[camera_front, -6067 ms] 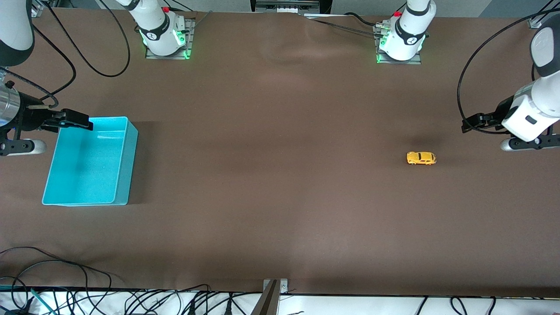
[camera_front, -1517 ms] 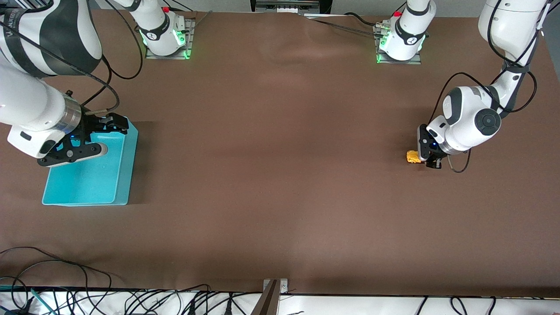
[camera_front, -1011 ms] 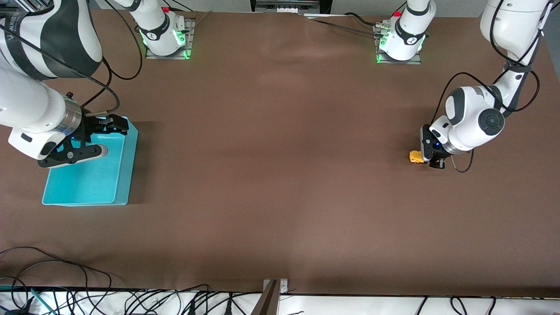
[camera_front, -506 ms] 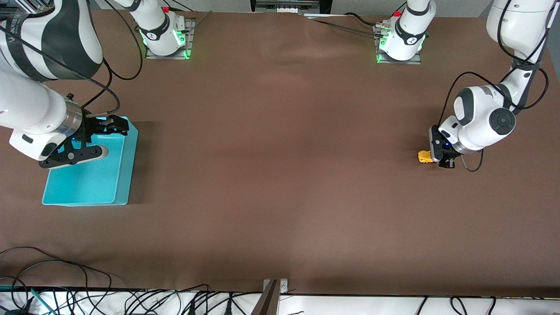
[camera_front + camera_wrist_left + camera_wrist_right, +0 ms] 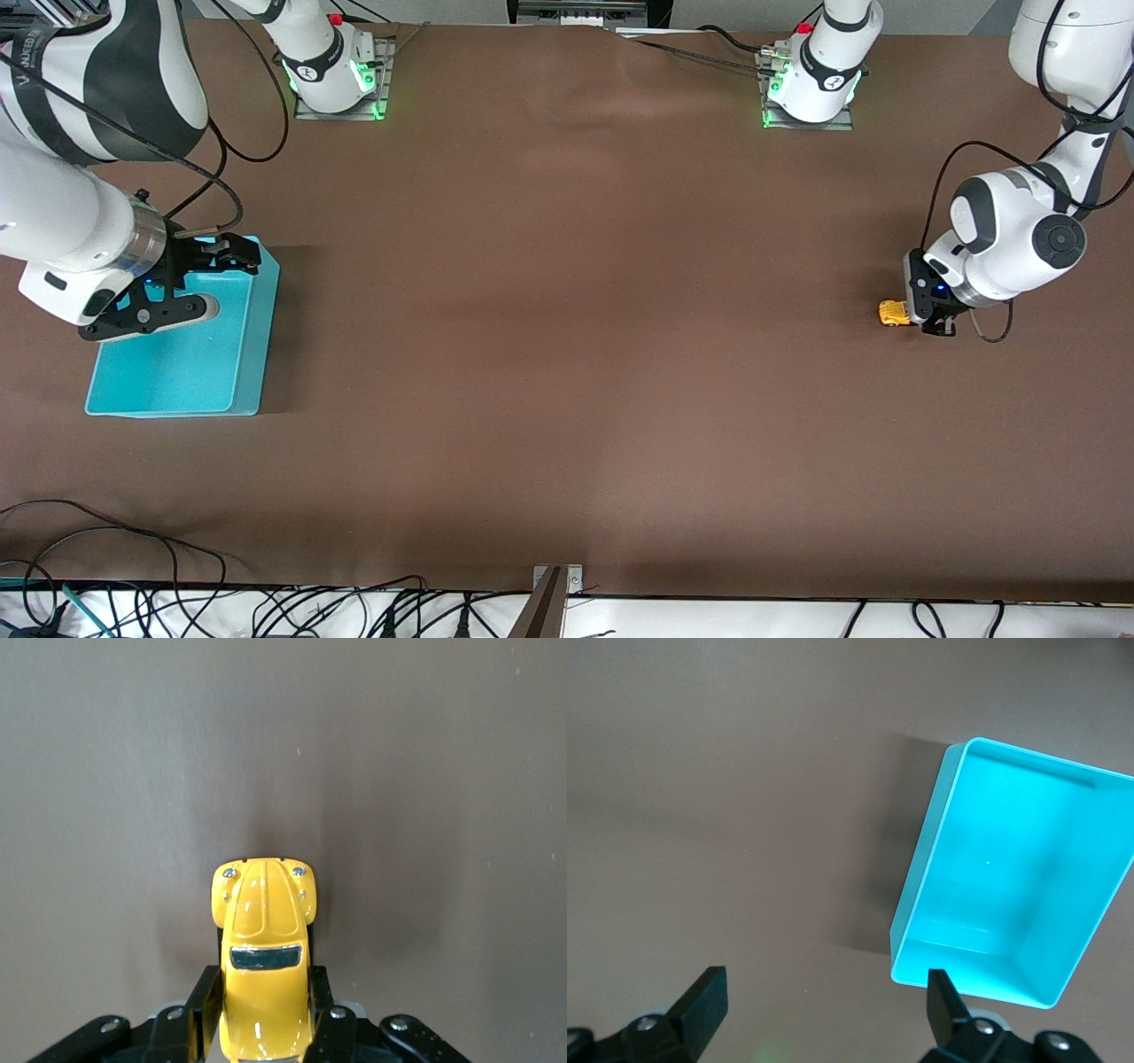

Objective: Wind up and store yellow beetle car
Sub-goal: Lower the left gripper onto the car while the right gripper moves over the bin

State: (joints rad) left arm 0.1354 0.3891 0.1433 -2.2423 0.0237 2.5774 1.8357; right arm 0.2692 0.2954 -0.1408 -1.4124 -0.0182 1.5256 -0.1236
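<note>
The left gripper [image 5: 930, 312] is clamped on the rear of the yellow beetle car [image 5: 893, 313], whose nose sticks out from between the fingers [image 5: 202, 1001]. The car sits low at the brown bench [image 5: 567, 354], at the left arm's end, well apart from the turquoise bin [image 5: 250, 354]. The right gripper [image 5: 213, 252] hangs over the bin's rim with its fingers spread wide and nothing between them, waiting.

The yellow beetle car [image 5: 263, 970] has its rear hidden between the left hand [image 5: 261, 1028] fingers.
</note>
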